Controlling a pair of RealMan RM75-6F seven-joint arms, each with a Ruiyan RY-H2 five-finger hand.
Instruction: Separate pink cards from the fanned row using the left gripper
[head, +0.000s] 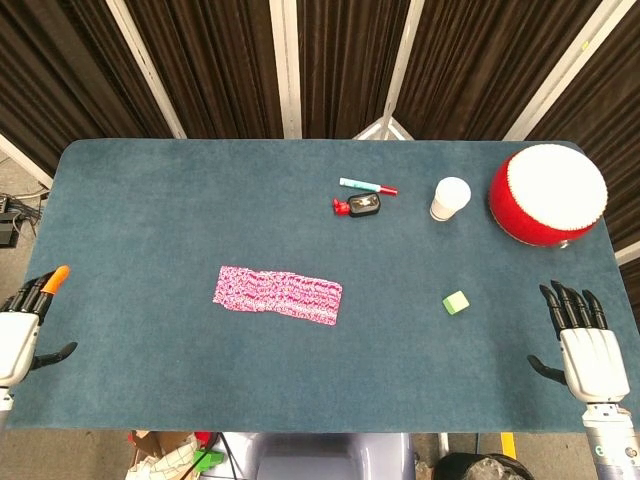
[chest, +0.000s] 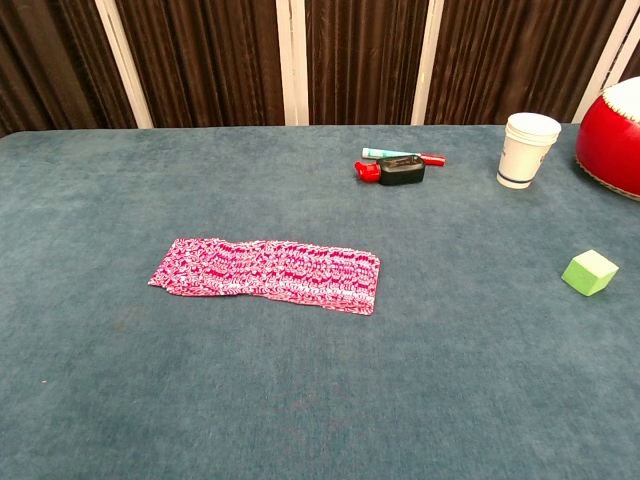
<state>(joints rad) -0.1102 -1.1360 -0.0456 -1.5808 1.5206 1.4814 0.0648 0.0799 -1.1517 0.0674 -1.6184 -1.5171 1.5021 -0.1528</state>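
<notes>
A fanned row of pink patterned cards (head: 278, 294) lies flat on the blue table, left of the middle; the chest view shows the same row of cards (chest: 268, 273). My left hand (head: 22, 325) hangs at the table's near left corner, far left of the cards, fingers apart and empty, one fingertip orange. My right hand (head: 582, 340) sits at the near right corner, fingers spread, holding nothing. Neither hand appears in the chest view.
A green cube (head: 456, 302) lies right of the cards. At the back stand a white paper cup (head: 450, 198), a red drum (head: 546, 194), a teal-and-red marker (head: 368, 186) and a small black and red object (head: 357, 205).
</notes>
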